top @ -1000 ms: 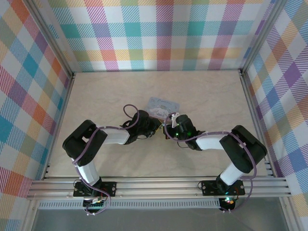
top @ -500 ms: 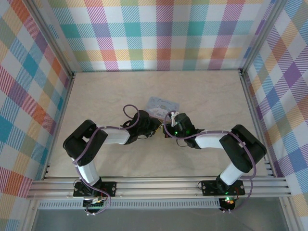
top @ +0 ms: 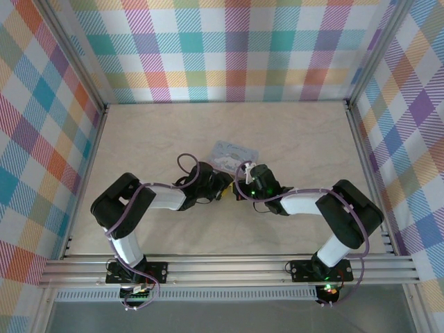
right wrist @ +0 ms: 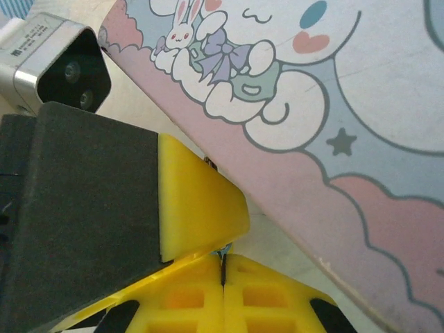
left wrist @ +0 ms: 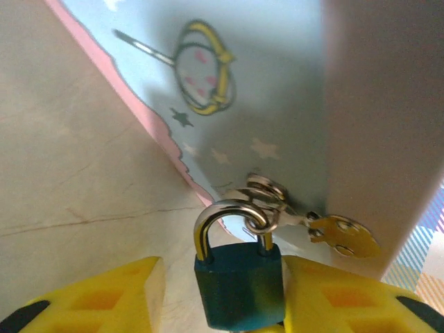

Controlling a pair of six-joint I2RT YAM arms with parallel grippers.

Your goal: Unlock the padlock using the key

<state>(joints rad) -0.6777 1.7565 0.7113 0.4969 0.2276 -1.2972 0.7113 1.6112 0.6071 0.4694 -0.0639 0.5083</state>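
Tin box [top: 234,150]: lies flat on the table [top: 298,132], light blue, with a cartoon print and a pink border.

Left arm [top: 159,196]: rises from its base, folds at the elbow well to the left of the tin, then stretches low and almost level toward the near edge of the tin. Left gripper [top: 223,192]: ends just beside that near edge and points to the right. In the left wrist view, stands partly apart, with one yellow finger [left wrist: 90,295] on each side of the padlock [left wrist: 239,288]. Lies against the blue body, or very near it, on one side. Leaves a clear gap on the other side, so clamps nothing.

Padlock: sits at the edge of the tin, small and dark blue, shackle end turned toward the tin. Silver shackle [left wrist: 220,225]: has both legs down in the body and hooks through the metal hasp [left wrist: 267,193] of the tin. Next to the hasp, joined by a small link, a flat gold-coloured piece [left wrist: 345,237]; cannot tell whether key or not.

Right arm [top: 305,203]: folds at the elbow well to the right of the tin and reaches leftward to the same near edge. Right gripper [top: 241,192]: meets the left one almost tip to tip, just beside the tin. In the right wrist view, pressed fully together, yellow pads [right wrist: 270,302] face to face, below the pink border of the tin. At the top of the seam, a thin dark sliver, too small to name. Just beside it, one yellow finger and the black body of the left gripper.
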